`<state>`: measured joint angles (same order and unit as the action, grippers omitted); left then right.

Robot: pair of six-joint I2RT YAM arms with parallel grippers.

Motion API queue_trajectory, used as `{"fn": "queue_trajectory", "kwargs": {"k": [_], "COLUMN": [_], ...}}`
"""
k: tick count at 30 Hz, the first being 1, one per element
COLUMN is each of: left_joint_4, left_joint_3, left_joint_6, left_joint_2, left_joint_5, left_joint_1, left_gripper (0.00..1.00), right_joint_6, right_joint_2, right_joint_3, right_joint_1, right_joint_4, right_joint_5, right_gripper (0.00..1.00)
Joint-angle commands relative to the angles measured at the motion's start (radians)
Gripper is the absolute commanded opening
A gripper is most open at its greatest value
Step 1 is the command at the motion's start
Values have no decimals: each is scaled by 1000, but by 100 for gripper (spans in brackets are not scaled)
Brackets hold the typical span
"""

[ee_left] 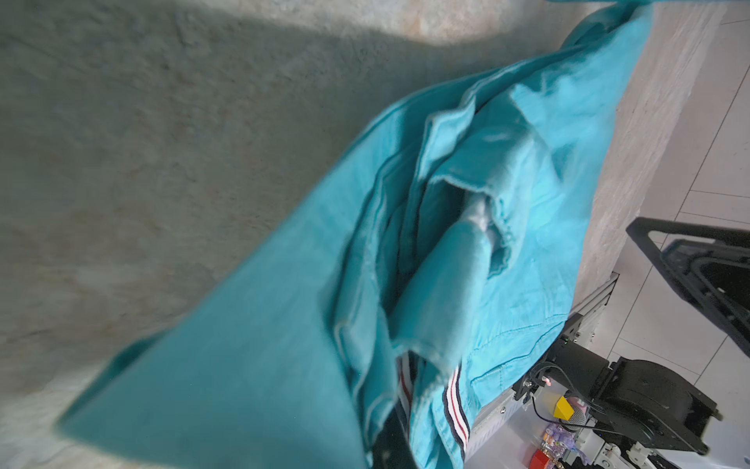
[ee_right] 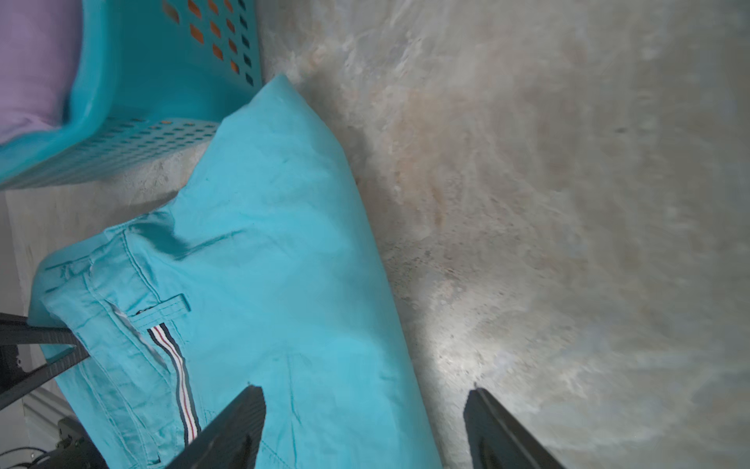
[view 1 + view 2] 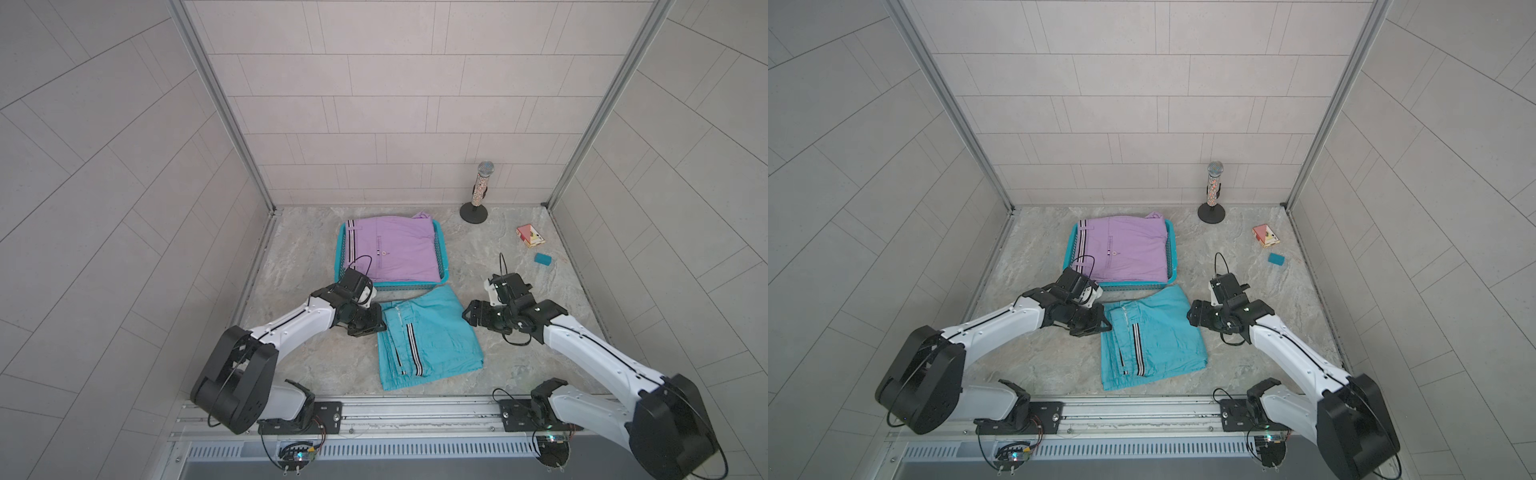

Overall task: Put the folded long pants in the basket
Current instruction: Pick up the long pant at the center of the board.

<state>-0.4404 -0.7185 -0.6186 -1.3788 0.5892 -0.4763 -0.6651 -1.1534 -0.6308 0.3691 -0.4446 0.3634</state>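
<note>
**Jaws: left clenched on a cloth edge, right spread wide**

The left gripper is seen pressed closed at the nine o'clock edge of the turquoise pants, near the waistband corner. Cloth appears to be pinched, though the fingertips are hidden by folds in the left wrist view. The right gripper is held spread at the three o'clock edge, one finger over the cloth, nothing grasped. The turquoise pants are laid flat on the table, their long axis run roughly from twelve to six o'clock. Their waistband end is pointed to twelve, at the basket just beside. The lilac pants are laid inside it.
</note>
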Motion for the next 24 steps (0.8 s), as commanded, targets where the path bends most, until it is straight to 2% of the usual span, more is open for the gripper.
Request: {"fn": "queue_trajectory", "kwargs": {"k": [1, 4, 10, 11, 13, 15, 16, 17, 24], "left_joint_4": [-46, -35, -37, -38, -43, -55, -67, -83, -202], "left_joint_3": [3, 14, 11, 9, 7, 3, -1, -5, -47], "left_joint_6": [21, 14, 13, 13, 11, 8, 9, 9, -24], "left_joint_2": [23, 19, 15, 15, 17, 31, 42, 58, 220], "left_joint_5": [3, 5, 15, 16, 21, 23, 20, 17, 35], "left_joint_1": [7, 8, 15, 16, 16, 16, 16, 16, 16], "left_gripper": [0, 0, 0, 0, 0, 0, 0, 0, 0], "right_joint_6": [70, 44, 52, 53, 53, 48, 44, 37, -2], "right_joint_2": [-119, -227, -283, -281, -270, -244, -224, -194, 114], "right_joint_3": [-14, -4, 2, 1, 0, -1, -3, -3, -61], "right_joint_1": [-2, -2, -3, -3, -1, 4, 8, 15, 115], "right_joint_4": [104, 186, 196, 198, 195, 185, 172, 155, -84], "right_joint_5": [143, 214, 175, 178, 180, 182, 178, 171, 77], "right_gripper": [78, 73, 68, 64, 47, 13, 4, 0, 0]}}
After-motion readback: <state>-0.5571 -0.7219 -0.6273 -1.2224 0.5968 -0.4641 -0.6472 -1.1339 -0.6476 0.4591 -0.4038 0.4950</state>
